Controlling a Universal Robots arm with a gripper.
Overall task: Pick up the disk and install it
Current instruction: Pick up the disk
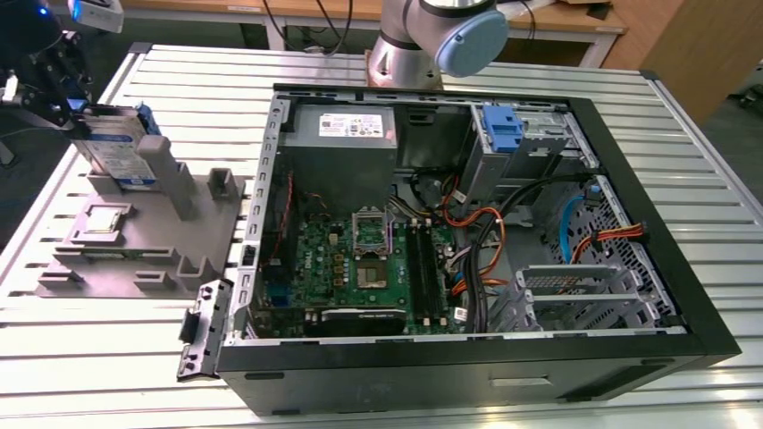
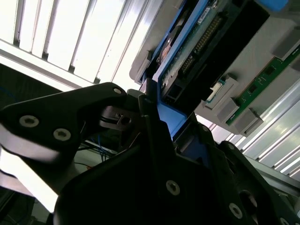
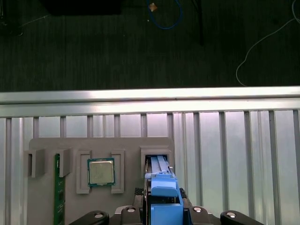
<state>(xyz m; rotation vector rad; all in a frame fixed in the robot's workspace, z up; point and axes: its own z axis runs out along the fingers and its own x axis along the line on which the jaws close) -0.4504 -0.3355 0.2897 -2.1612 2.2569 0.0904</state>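
Pincer (image 1: 70,114): clamping, nearly shut, on the blue end of the disk (image 1: 117,154).
Disk: standing upright in the grey holder (image 1: 131,255).
Risk: a tilted pull may be jamming it, dragging the holder across the surface (image 1: 107,357).

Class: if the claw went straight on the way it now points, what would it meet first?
The disk: its blue carrier end lies right at the claw, standing upright in a slot of the grey holder. Whether they touch is unclear.
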